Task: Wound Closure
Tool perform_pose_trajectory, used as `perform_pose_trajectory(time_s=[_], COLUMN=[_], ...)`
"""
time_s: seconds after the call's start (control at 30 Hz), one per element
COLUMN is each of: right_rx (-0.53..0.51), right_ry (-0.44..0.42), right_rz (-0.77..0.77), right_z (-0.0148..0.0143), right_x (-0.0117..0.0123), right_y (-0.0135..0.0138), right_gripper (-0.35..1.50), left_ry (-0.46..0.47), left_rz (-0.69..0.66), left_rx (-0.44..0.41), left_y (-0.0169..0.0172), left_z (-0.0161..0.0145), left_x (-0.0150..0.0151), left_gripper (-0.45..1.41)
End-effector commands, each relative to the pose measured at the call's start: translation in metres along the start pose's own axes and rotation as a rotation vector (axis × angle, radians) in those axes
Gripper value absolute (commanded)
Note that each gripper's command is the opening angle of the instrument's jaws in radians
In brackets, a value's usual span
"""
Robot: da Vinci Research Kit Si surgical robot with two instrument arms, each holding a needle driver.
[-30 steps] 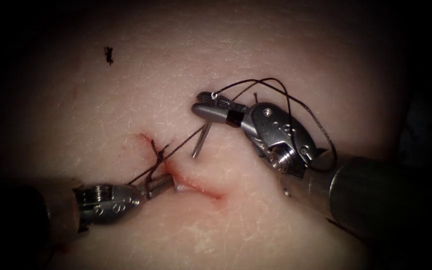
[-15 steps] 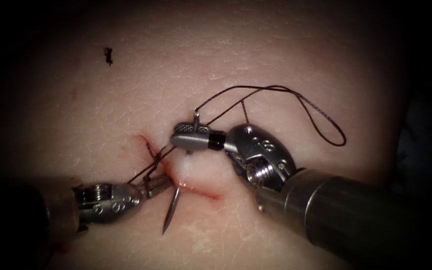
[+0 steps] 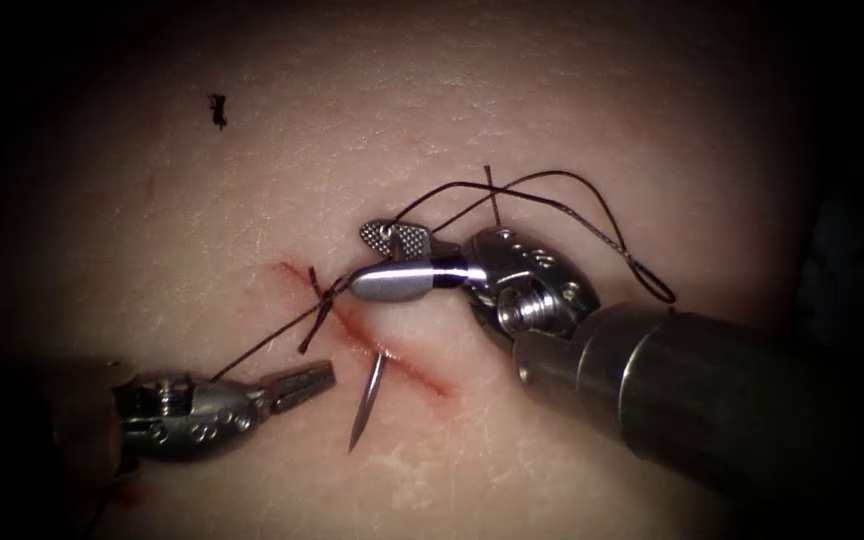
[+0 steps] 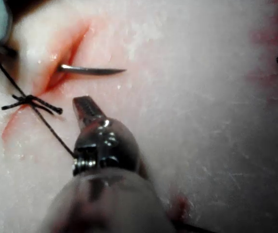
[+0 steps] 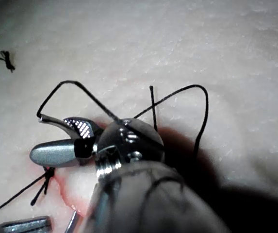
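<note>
Right tool [image 3: 384, 262] has released needle [image 3: 367, 400], lodged in cut [image 3: 392, 355]

Small dark thread scrap [image 3: 217, 110] on tissue, well apart from cut

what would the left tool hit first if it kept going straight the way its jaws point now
Probably the needle. The left tool points right, toward the cut, and the needle's tip pokes out of the tissue just beyond its shut jaws. Depth is unclear, so it might pass above.
</note>
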Motion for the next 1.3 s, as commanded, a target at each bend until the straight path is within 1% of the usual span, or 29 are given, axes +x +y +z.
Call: perform_pose_trajectory(time_s=[0.03, 0.13, 0.2, 0.23, 0.3, 0.33, 0.37, 0.43, 0.5, 0.53, 0.63, 0.73, 0.77, 0.8, 0.83, 0.87, 1.03, 1.13, 1.17, 1.3], right_rx=[0.006, 0.033, 0.047, 0.049, 0.067, 0.075, 0.084, 0.101, 0.106, 0.106, 0.111, 0.113, 0.114, 0.114, 0.116, 0.114, 0.116, 0.116, 0.117, 0.121], right_ry=[-0.006, -0.010, -0.020, -0.030, -0.047, -0.049, -0.051, -0.057, -0.056, -0.056, -0.054, -0.046, -0.043, -0.043, -0.034, -0.031, -0.019, -0.016, -0.013, -0.011], right_rz=[-0.014, -0.020, -0.036, -0.036, -0.036, -0.036, -0.036, -0.036, -0.036, -0.036, -0.037, -0.037, -0.038, -0.038, -0.038, -0.038, -0.038, -0.045, -0.047, -0.054], right_z=[-0.0001, -0.0010, -0.0015, -0.0017, -0.0019, -0.0020, -0.0021, -0.0022, -0.0022, -0.0022, -0.0023, -0.0024, -0.0024, -0.0024, -0.0025, -0.0025, -0.0024, -0.0023, -0.0023, -0.0021], right_x=[0.0002, 0.0011, 0.0013, 0.0014, 0.0014, 0.0014, 0.0014, 0.0013, 0.0014, 0.0014, 0.0014, 0.0014, 0.0014, 0.0014, 0.0014, 0.0013, 0.0013, 0.0012, 0.0011, 0.0004], right_y=[0.0015, 0.0025, 0.0029, 0.0030, 0.0032, 0.0032, 0.0032, 0.0032, 0.0034, 0.0034, 0.0036, 0.0038, 0.0038, 0.0038, 0.0038, 0.0038, 0.0038, 0.0038, 0.0038, 0.0037], right_gripper=[1.26, 1.35, 1.33, 1.33, 1.33, 1.30, 1.28, 1.23, 1.21, 1.21, 1.18, 1.18, 1.18, 1.18, 1.18, 1.18, 1.16, 1.13, 1.11, 1.08], left_ry=[0.021, 0.067, 0.093, 0.111, 0.138, 0.150, 0.165, 0.185, 0.219, 0.219, 0.224, 0.224, 0.226, 0.226, 0.224, 0.220, 0.218, 0.215, 0.203, 0.201], left_rz=[0.043, 0.145, 0.205, 0.238, 0.290, 0.310, 0.337, 0.355, 0.387, 0.387, 0.443, 0.517, 0.573, 0.573, 0.620, 0.647, 0.713, 0.747, 0.752, 0.758], left_rx=[-0.012, -0.033, -0.039, -0.039, -0.031, -0.030, -0.029, -0.035, -0.048, -0.048, -0.064, -0.101, -0.120, -0.120, -0.130, -0.138, -0.140, -0.134, -0.128, -0.125], left_y=[0.0005, -0.0003, -0.0009, -0.0013, -0.0018, -0.0020, -0.0024, -0.0027, -0.0027, -0.0027, -0.0023, -0.0017, -0.0013, -0.0013, -0.0011, -0.0010, -0.0008, -0.0008, -0.0009, -0.0011], left_z=[0.0004, -0.0001, -0.0001, 0.0001, 0.0004, 0.0006, 0.0008, 0.0012, 0.0015, 0.0015, 0.0016, 0.0016, 0.0016, 0.0016, 0.0016, 0.0016, 0.0018, 0.0022, 0.0026, 0.0034], left_x=[-0.0004, -0.0007, -0.0009, -0.0009, -0.0011, -0.0012, -0.0013, -0.0015, -0.0019, -0.0019, -0.0020, -0.0020, -0.0019, -0.0019, -0.0018, -0.0016, -0.0009, -0.0005, -0.0004, -0.0004], left_gripper=[-0.45, -0.45, -0.45, -0.38, -0.13, -0.03, 0.12, 0.29, 0.51, 0.51, 0.61, 0.64, 0.66, 0.66, 0.71, 0.71, 0.69, 0.78, 0.79, 0.78])
